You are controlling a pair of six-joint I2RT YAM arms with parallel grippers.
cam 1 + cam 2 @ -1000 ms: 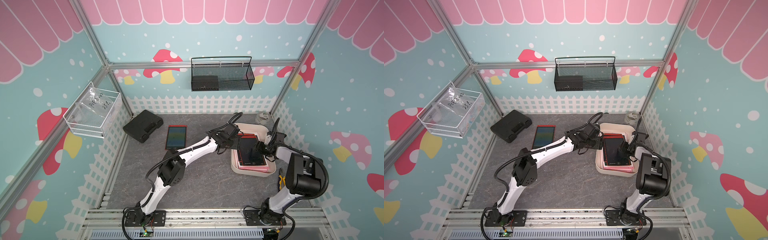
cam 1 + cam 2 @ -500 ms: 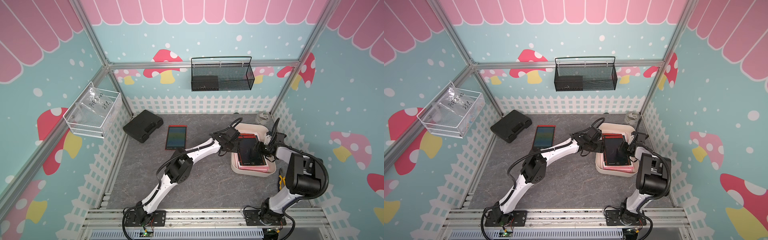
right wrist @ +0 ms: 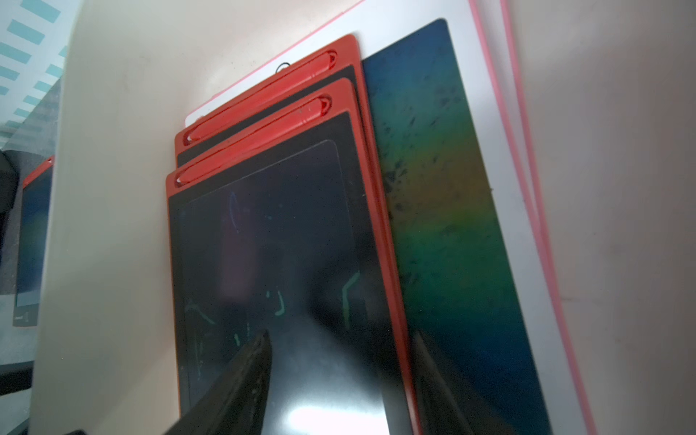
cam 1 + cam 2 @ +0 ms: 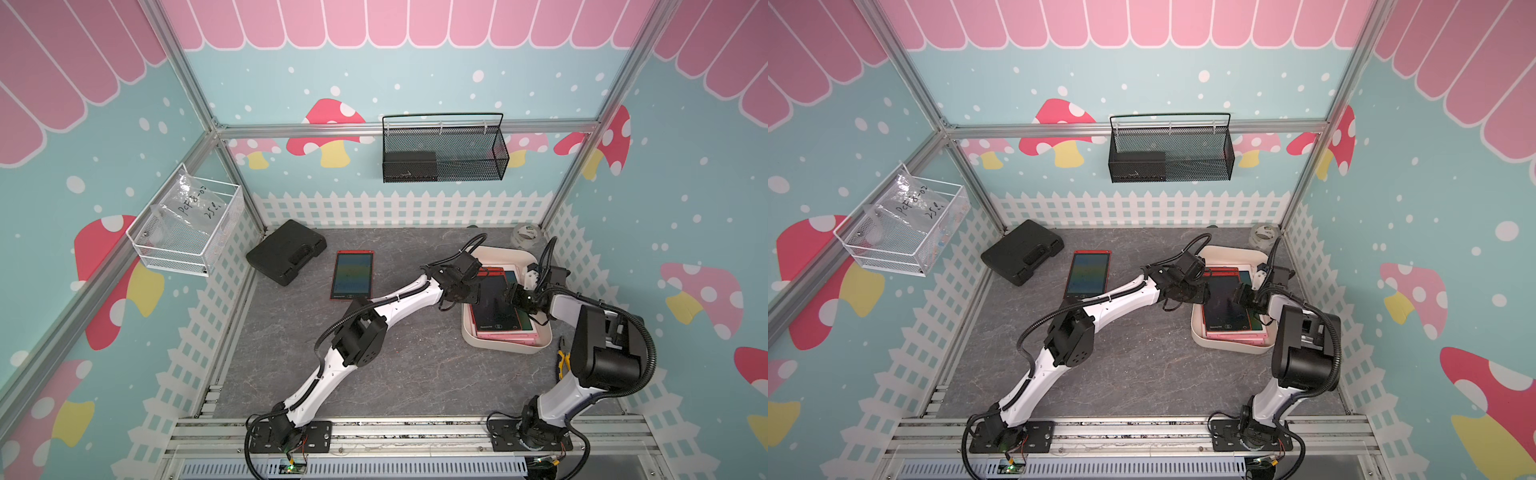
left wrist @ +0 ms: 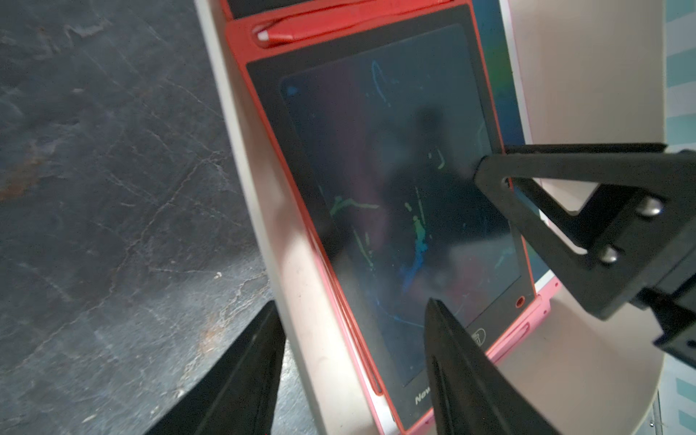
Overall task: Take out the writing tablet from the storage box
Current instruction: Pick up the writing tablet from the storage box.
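Near the tabletop's back right corner, the cream-white plastic storage box holds the red-framed, dark-screened writing tablet topmost. Its long axis runs front to back, with the stylus end toward the back edge. Spread, the left gripper straddles its left edge and the box wall. The right gripper, also spread, straddles its right edge. Both top views show another red-framed tablet on the grey tabletop leftward. The right wrist view shows a second red tablet beneath.

Black mesh basket on back wall. White wire basket on side wall, plastic bag inside. Black case on floor; tape roll in far corner.
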